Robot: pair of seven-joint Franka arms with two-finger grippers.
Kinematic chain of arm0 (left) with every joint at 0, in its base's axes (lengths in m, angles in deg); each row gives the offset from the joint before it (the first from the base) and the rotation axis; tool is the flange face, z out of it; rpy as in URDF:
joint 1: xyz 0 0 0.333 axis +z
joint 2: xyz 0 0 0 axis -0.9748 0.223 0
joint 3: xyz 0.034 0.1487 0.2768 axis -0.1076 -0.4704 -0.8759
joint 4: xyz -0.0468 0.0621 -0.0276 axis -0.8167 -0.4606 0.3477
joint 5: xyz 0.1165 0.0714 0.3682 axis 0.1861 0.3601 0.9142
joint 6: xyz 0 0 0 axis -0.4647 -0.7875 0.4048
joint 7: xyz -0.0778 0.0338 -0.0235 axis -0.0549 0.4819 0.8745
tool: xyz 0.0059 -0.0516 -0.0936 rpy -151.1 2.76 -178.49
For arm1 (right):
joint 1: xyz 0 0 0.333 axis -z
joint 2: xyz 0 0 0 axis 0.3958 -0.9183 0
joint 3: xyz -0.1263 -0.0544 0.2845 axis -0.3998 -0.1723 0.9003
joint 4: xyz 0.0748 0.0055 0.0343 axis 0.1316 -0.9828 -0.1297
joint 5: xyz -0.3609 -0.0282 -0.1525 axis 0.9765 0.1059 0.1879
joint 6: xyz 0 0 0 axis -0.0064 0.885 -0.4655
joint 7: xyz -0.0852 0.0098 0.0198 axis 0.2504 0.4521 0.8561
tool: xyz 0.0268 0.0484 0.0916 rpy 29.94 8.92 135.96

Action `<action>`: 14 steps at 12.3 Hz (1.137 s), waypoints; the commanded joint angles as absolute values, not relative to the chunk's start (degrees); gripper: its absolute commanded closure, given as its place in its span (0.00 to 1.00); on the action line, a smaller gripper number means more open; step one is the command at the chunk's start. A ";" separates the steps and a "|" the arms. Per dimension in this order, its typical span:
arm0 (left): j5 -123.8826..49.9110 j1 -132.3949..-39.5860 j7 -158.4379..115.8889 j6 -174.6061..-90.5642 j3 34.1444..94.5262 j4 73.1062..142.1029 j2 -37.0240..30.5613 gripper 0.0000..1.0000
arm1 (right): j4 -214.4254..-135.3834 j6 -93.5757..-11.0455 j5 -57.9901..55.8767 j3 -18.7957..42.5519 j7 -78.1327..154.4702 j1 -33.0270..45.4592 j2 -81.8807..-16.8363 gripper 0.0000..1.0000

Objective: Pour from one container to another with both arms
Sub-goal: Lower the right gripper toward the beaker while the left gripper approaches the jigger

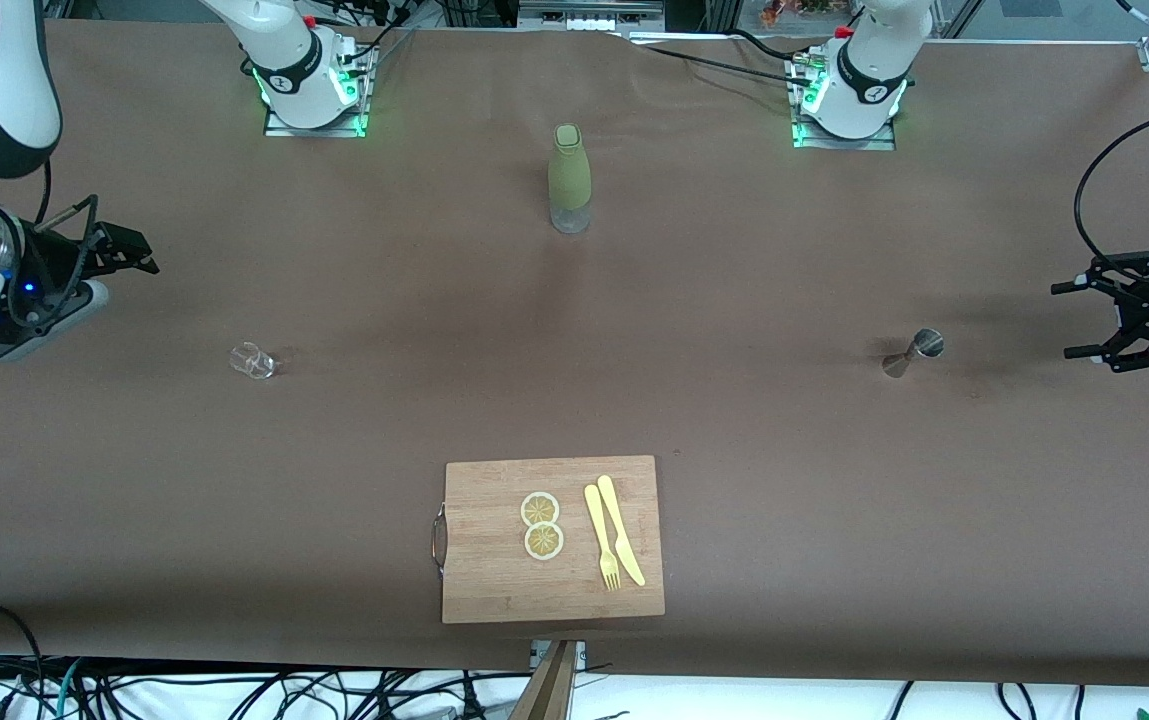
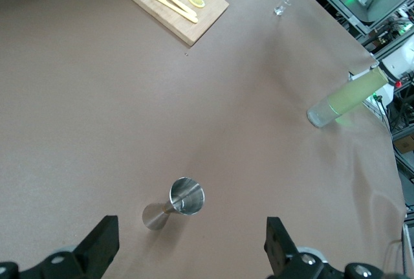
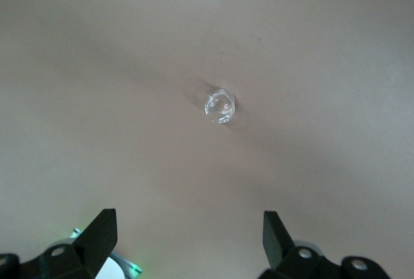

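Both arms hang wide apart — left gripper and right gripper both spread open.

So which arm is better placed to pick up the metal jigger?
Left. The open left gripper hangs at the jigger's end of the table; the open right gripper is near the small glass.

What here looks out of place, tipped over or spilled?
Nothing stands out. The green bottle, the small glass and the metal measuring cup all stand upright with no spill around them. Lemon slices, knife and fork lie neatly on the cutting board.
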State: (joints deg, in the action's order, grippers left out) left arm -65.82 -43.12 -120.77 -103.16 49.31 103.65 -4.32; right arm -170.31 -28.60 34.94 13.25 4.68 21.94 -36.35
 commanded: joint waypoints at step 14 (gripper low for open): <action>-79.93 -38.18 -164.82 -102.35 49.88 102.64 14.99 0.01 | -169.40 -28.45 -9.80 12.84 -66.17 42.64 -61.03 0.00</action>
